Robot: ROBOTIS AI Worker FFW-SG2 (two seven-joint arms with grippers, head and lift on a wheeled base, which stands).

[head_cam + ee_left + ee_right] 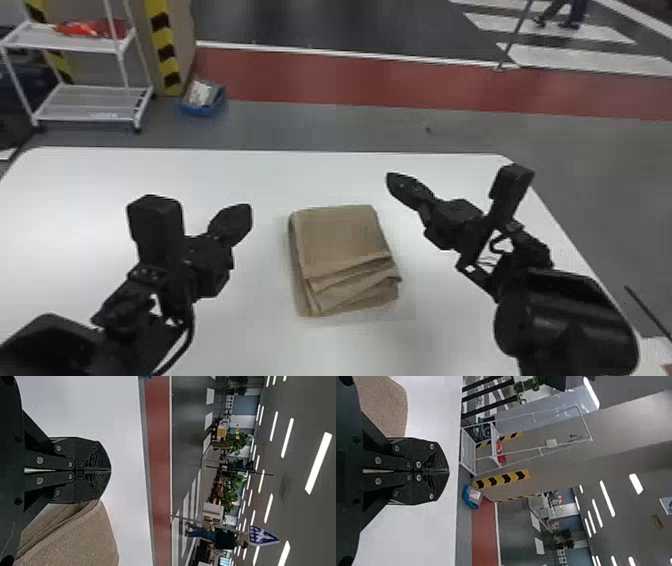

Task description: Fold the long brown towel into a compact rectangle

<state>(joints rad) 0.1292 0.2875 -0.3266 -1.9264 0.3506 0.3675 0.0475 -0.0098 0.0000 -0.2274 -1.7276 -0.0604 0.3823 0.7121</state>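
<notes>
left gripper (107,470): fingers together, nothing between them, set to the left of the towel (342,237). right gripper (446,471): fingers likewise together and holding nothing, to the towel's right. both stand apart from the cloth. the towel lies on the table (260,175), between the grippers, already a compact stack; folding appears nearly or wholly done. at the end nearest the robot, its layers fan out unevenly. principal hazard: a fingertip passing low could catch one of these loose layers and drag the upper folds askew. second hazard: a pinch on the top layer alone, if tidying is tried, would likely open the stack instead of squaring it. a push from one side only could turn or slide the whole stack, since nothing braces the other. edges: the right arm (565,315) overlaps the table's right edge in the head view, so a low outward swing might strike it; the far edge lies well beyond the towel. room to move: a strip of table on either side of the towel, more beyond it, and the widest stretch toward the far left.
</notes>
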